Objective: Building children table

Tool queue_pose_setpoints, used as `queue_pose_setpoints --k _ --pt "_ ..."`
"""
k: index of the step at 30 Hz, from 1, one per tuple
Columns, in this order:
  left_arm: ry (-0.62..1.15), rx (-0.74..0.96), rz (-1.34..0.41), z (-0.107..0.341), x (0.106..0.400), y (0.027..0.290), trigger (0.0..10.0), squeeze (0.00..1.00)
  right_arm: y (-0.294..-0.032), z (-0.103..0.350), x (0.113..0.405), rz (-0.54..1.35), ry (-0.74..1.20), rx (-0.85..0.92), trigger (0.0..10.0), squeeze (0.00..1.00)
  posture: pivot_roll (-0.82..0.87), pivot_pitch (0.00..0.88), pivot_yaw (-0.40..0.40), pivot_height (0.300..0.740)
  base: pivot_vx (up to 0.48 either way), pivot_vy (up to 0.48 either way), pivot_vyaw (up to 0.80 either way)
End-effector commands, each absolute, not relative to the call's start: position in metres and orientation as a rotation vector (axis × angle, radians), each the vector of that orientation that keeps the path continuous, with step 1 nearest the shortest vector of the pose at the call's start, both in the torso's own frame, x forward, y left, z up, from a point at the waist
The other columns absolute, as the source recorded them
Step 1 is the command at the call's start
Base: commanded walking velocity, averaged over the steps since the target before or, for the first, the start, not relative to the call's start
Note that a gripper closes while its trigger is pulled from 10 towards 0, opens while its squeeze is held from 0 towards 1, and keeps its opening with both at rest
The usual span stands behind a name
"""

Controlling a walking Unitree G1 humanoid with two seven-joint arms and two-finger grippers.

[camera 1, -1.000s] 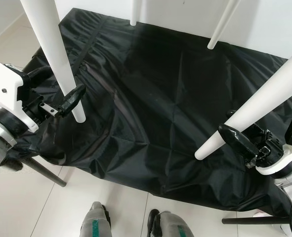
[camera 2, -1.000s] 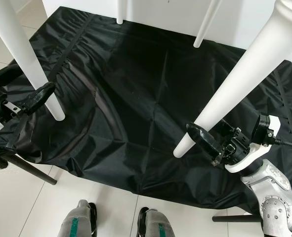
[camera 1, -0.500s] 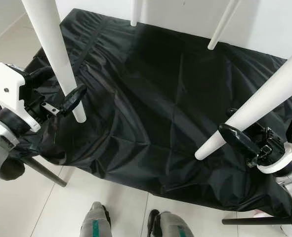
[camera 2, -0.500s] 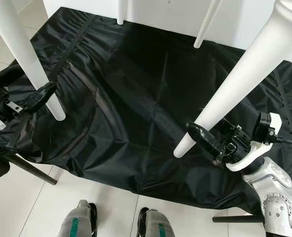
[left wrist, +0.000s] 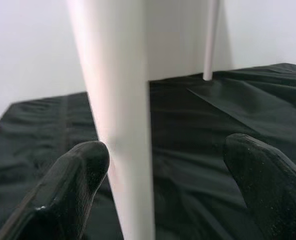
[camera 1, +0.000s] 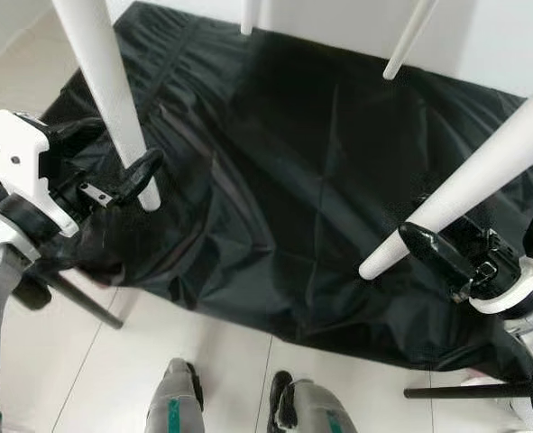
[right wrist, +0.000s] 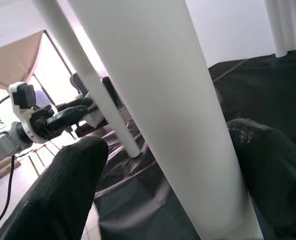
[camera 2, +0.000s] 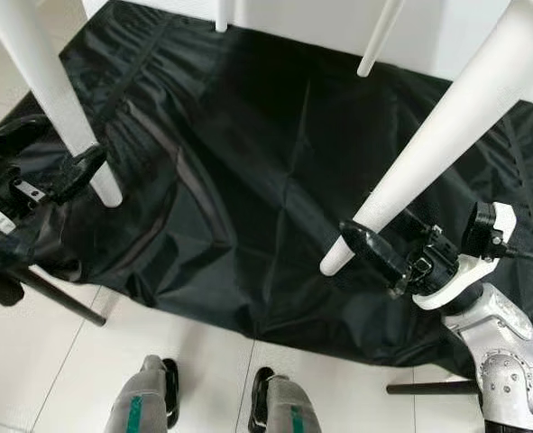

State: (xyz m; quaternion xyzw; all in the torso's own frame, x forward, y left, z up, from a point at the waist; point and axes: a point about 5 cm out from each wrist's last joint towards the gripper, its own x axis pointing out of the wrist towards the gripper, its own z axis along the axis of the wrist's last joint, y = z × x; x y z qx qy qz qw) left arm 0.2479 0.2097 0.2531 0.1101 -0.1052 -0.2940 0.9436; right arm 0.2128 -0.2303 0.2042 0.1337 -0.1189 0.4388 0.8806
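The small white table is standing on a black cloth (camera 1: 293, 171). Its top is up high, past what the head camera sees, and its four legs point down.

The left gripper (camera 1: 126, 185) is at the near left leg (camera 1: 113, 99), close to the leg's bottom end. That leg runs almost straight up and down. In the left wrist view the leg stands between the two black fingers (left wrist: 72, 185). One finger touches it. The other finger is a bit away from it, so the gripper is partly spread around the leg and not squeezed tight.

The right gripper (camera 2: 388, 257) is at the near right leg (camera 2: 428, 135), also close to its bottom end. This leg leans, with its foot nearer the middle of the cloth. In the right wrist view a finger sits on each side of the leg, very close to it. I cannot tell if they press on it.

The two far legs (camera 1: 408, 38) stand on the back of the cloth, and nothing touches them.

I think the next move is to back the grippers away from the legs, and each arm is still right at its own leg.
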Motion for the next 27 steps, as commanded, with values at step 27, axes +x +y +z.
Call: queue_pose_setpoints --k 27 --pt "-0.211 0.224 -0.607 0.2516 0.2456 0.2081 10.0 0.00 -0.2333 0.2015 0.2080 0.902 -0.241 0.252 10.0 0.00 0.06 0.121 -0.050 0.740 -0.206 0.000 0.00"
